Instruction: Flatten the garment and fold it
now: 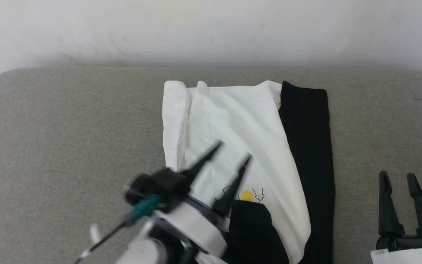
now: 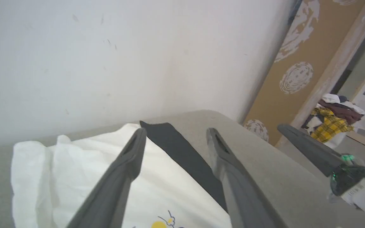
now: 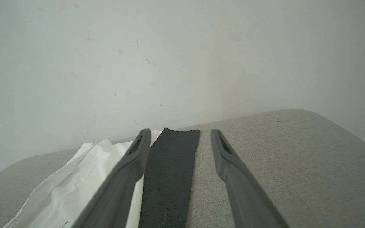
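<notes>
Left pincer (image 1: 234, 150) (jaws apart) hovers over the garment (image 1: 233, 110).

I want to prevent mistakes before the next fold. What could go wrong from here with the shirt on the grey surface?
1. The open left end effector hangs over the shirt, its fingers pointing forward above the white cloth; they may catch it and undo the fold.
2. The shirt's left edge is bunched; folding now may press in creases.
</notes>
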